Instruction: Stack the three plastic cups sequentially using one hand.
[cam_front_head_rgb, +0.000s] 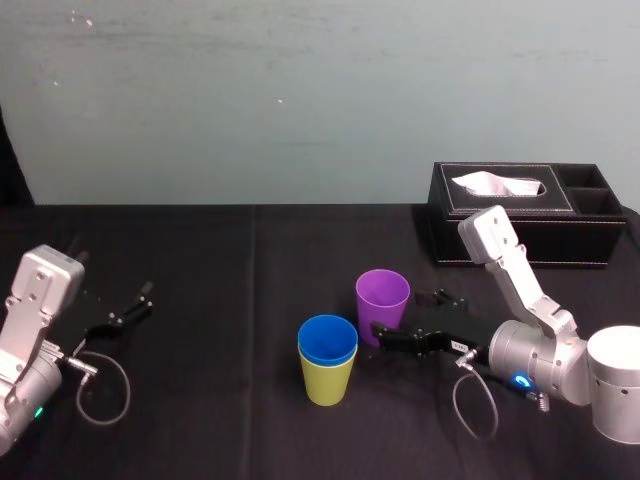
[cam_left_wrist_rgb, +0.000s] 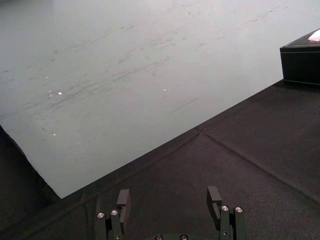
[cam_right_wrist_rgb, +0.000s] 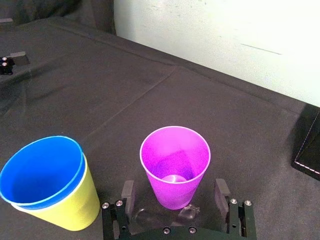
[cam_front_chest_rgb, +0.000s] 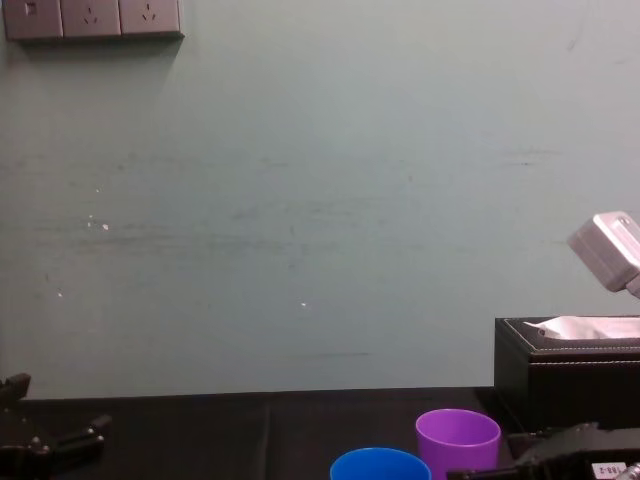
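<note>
Gently pinch purple cup (cam_right_wrist_rgb: 175, 160) mid-wall, likely light, thin, slippery, with right gripper (cam_right_wrist_rgb: 174, 187), spread astride it; left gripper (cam_left_wrist_rgb: 168, 192) parked, spread, table's (cam_front_head_rgb: 230, 300) left side.

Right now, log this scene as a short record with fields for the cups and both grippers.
stacked: blue cup nested in yellow-green cup, upright
loose: purple cup, upright, behind and right of the stack, apart from it
right gripper: low over the table, jaws open either side of purple cup's base
left gripper: idle at table's left, jaws open, holding nothing
other: black tissue box, far right
</note>
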